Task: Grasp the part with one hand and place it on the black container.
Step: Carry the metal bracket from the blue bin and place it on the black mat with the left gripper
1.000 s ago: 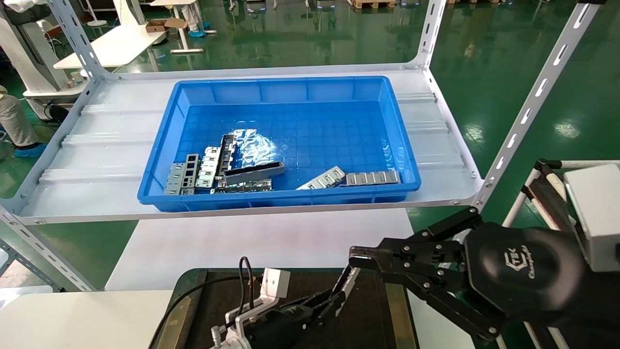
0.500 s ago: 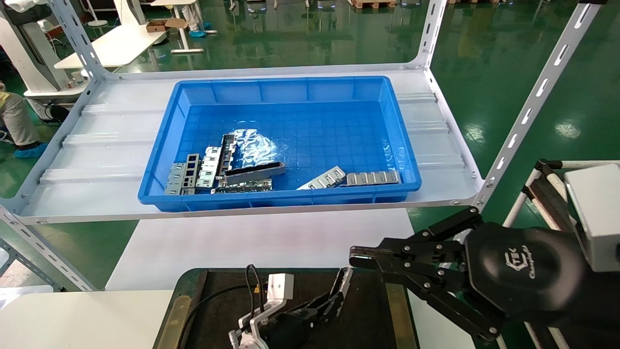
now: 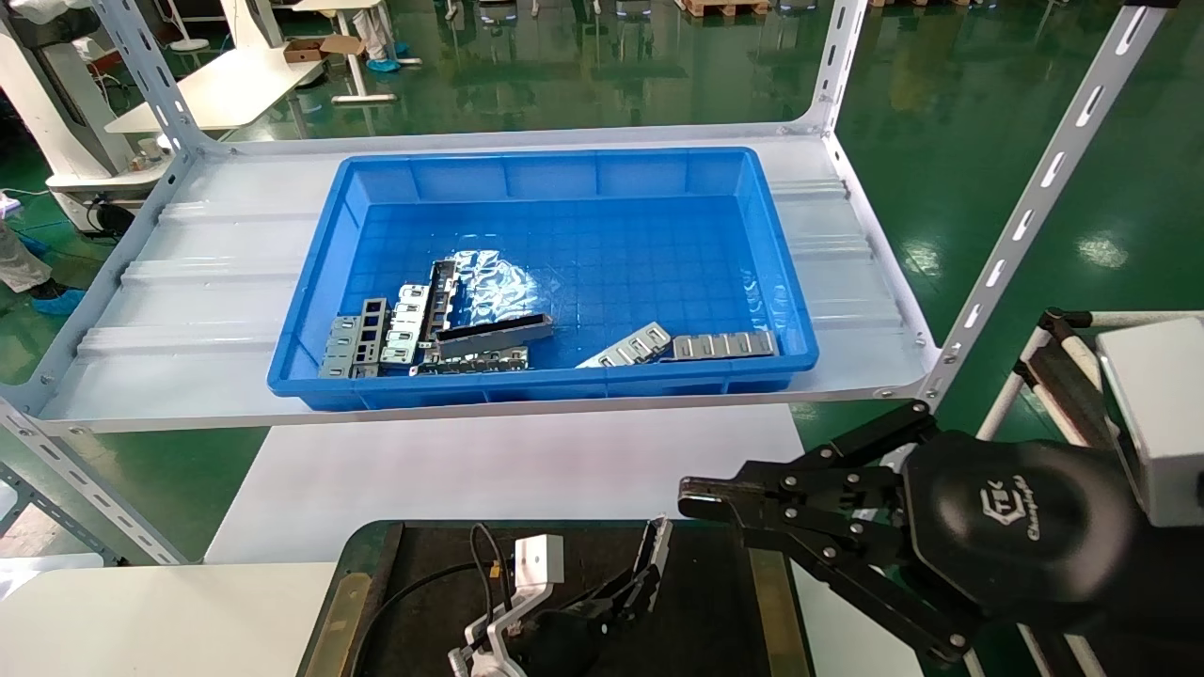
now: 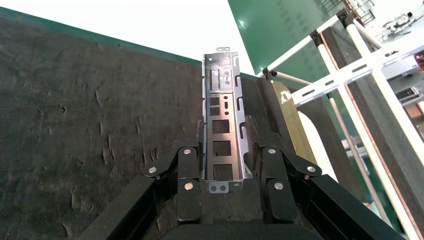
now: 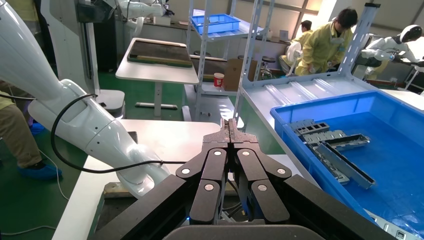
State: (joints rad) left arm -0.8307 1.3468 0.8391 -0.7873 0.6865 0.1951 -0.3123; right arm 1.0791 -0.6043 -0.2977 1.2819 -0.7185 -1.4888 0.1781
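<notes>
My left gripper (image 3: 647, 575) is shut on the part (image 3: 656, 543), a slim silver channel bar with rectangular cut-outs. It holds the part low over the black container (image 3: 423, 574), near its far right side. In the left wrist view the part (image 4: 222, 125) lies lengthwise between the fingers (image 4: 189, 160), sticking out past them over the matte tray (image 4: 75, 125). I cannot tell whether the part touches the tray. My right gripper (image 3: 691, 498) is shut and empty, parked above the tray's right edge; its closed tips show in the right wrist view (image 5: 230, 125).
A blue bin (image 3: 541, 381) with several silver plates and a dark-topped bar (image 3: 494, 331) stands on the white shelf (image 3: 188, 310) beyond the tray. Slotted shelf posts (image 3: 1025, 216) rise at the right. A brass strip (image 3: 767, 602) edges the tray. People work at far benches (image 5: 325, 45).
My left gripper has moved down towards the tray with the part still in it. The right arm has not moved.
</notes>
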